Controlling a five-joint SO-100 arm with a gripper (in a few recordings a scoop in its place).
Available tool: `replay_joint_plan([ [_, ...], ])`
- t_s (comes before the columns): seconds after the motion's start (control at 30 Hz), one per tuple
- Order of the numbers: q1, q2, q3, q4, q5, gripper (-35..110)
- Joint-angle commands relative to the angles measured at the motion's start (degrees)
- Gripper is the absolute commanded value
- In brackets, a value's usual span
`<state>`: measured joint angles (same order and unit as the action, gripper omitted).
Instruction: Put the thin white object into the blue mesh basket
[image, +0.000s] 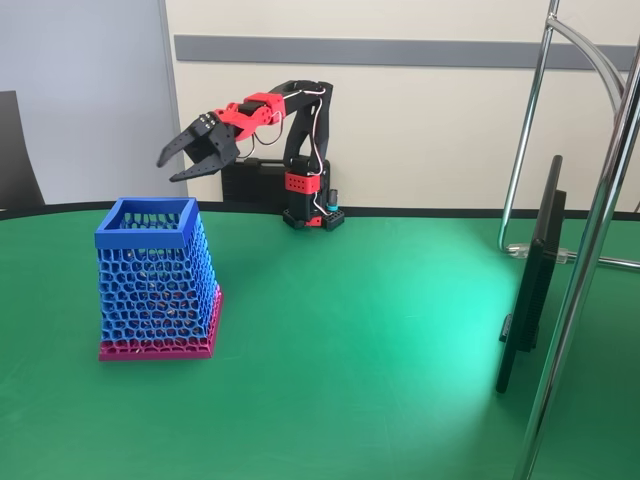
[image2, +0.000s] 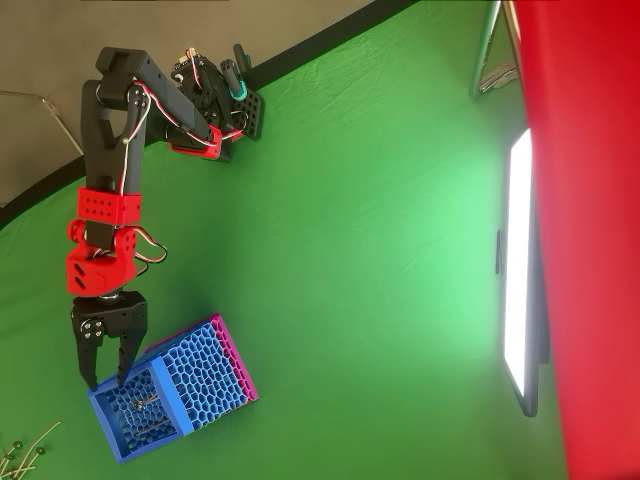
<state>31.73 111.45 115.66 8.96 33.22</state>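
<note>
Gripper: the black two-finger gripper (image: 180, 164) hangs in the air above and behind the blue mesh basket (image: 156, 283) in the fixed view, its jaws spread apart and nothing between them.
Gripper from above: in the overhead view the gripper (image2: 105, 380) has its fingertips right at the basket's rim, one finger over the rim's edge, the other just outside it.
Arm: red and black, folded high, reaching from its base at the table's far edge (image: 312, 214) out toward the basket.
Basket: upright on the green table (image: 380, 340), solid blue square rim on top, honeycomb walls, magenta-pink base touching the cloth; the overhead view shows it at (image2: 170, 390) with its open mouth facing the camera.
Thin white object: a slim pale sliver (image2: 143, 403) lies down inside the basket, seen through the open mouth in the overhead view; it is small and faint, so I cannot tell its exact shape. In the fixed view the mesh hides it.
Surroundings: a dark screen on a stand (image: 530, 290) is at the right, well apart from the basket, beside chrome tubes (image: 590, 250).
</note>
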Motion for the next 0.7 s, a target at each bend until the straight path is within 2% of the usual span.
replay_joint_plan([
  [0.0,-1.9,6.0,2.0,0.5,-3.5,3],
  [0.23,-8.6,21.4,16.9,0.5,-11.0,0],
  [0.47,-20.6,42.3,37.4,0.8,-23.3,0],
  [0.67,-27.9,58.1,48.1,12.0,-30.1,0],
])
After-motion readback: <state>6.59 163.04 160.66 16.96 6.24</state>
